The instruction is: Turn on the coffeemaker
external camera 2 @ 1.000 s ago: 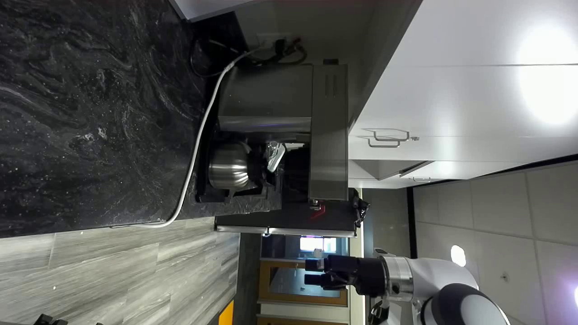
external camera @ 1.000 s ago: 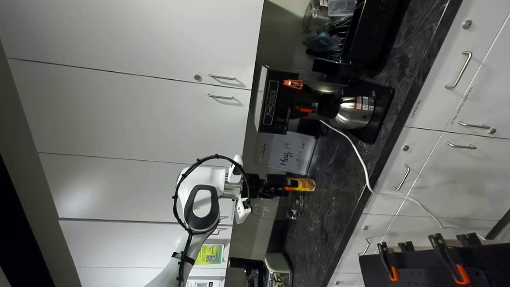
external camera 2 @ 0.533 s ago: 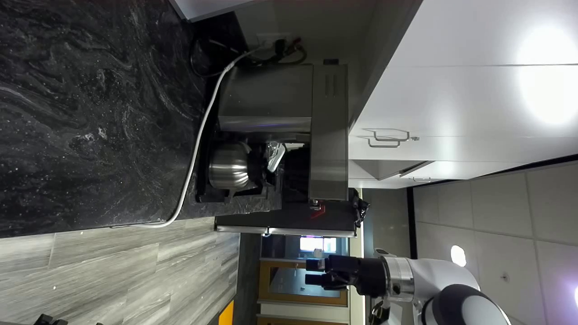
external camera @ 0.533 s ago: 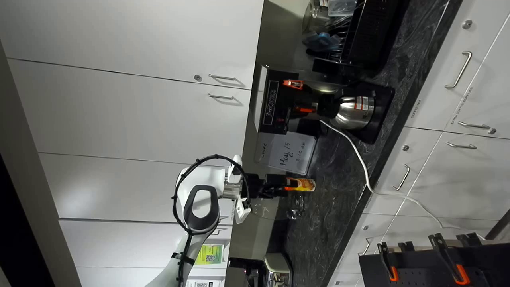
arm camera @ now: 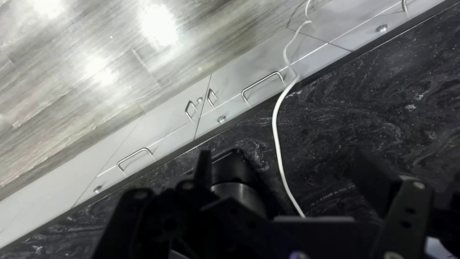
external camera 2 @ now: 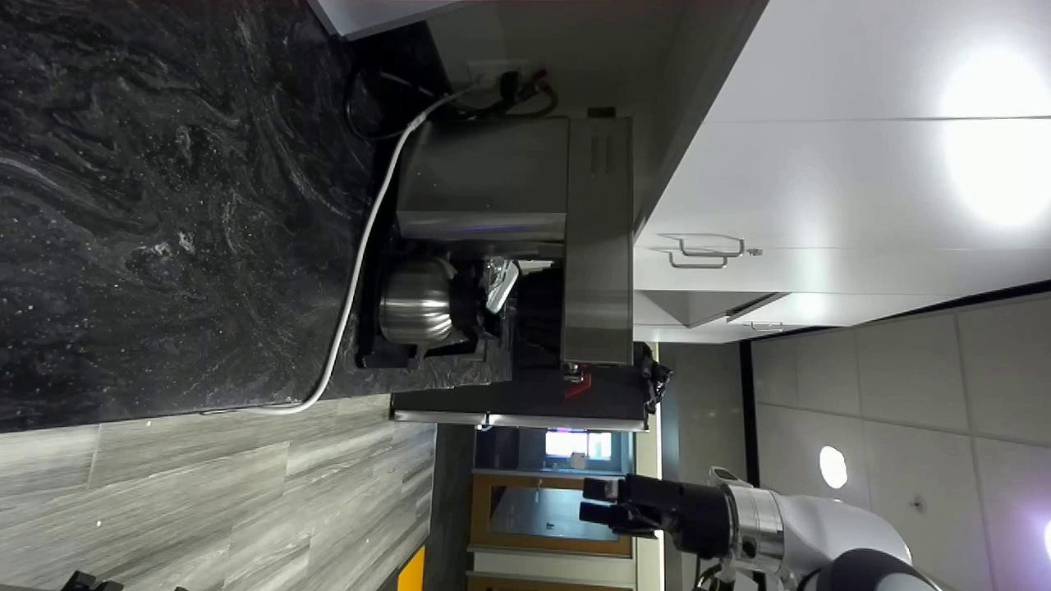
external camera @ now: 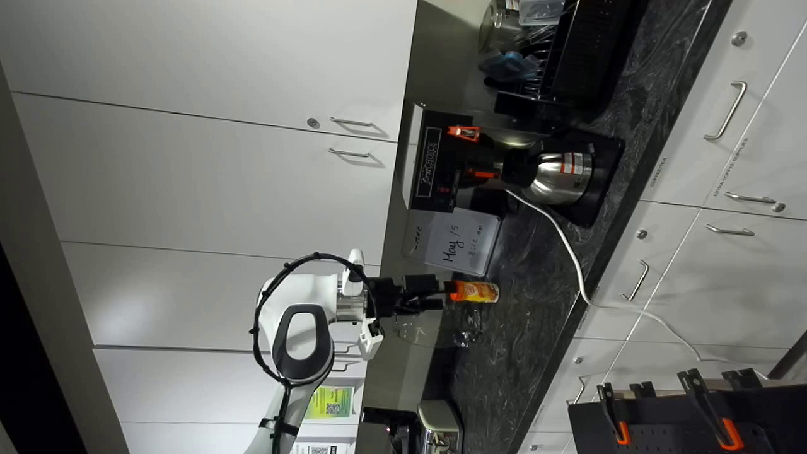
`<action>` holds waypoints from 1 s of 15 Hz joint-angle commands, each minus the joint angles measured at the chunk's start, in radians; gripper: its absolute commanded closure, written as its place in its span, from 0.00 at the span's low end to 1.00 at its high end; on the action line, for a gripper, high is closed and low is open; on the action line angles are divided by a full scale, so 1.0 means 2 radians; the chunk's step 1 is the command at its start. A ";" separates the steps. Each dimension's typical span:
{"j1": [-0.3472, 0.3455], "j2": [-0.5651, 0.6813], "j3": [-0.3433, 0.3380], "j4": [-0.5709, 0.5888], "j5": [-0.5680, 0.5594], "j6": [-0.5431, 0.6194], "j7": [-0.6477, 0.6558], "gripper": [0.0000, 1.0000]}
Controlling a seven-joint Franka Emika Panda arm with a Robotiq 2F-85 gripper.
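The coffeemaker (external camera: 430,157) is black at the front, with orange pieces, a small red spot and a silvery carafe (external camera: 564,178). It stands on the dark counter, its picture turned sideways. An exterior view shows its metal side (external camera 2: 599,246) and its carafe (external camera 2: 416,302). My gripper (external camera: 445,296) points down at the counter, apart from the coffeemaker. In an exterior view the gripper (external camera 2: 596,502) hangs in the air beyond it. In the wrist view the gripper (arm camera: 289,171) is wide open and empty; the carafe (arm camera: 239,192) shows partly behind one finger.
A yellow-orange bottle (external camera: 476,292) shows just past my fingertips in an exterior view. A white handwritten panel (external camera: 454,243) stands beside the coffeemaker. A white cord (arm camera: 276,133) crosses the counter and hangs over its edge. A dark dish rack (external camera: 586,50) and cabinets (external camera: 220,176) surround it.
The arm and gripper have risen in the last half second, moving away from the counter. The gripper looks open throughout. The coffeemaker has not changed.
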 commanded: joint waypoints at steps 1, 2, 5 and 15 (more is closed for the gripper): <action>-0.003 -0.026 -0.030 -0.008 -0.016 0.017 -0.053 0.00; -0.003 -0.026 -0.040 -0.005 -0.023 0.018 -0.074 0.00; 0.004 -0.015 -0.081 0.007 -0.033 0.021 -0.151 0.00; 0.003 -0.017 -0.137 0.025 -0.037 0.015 -0.324 0.00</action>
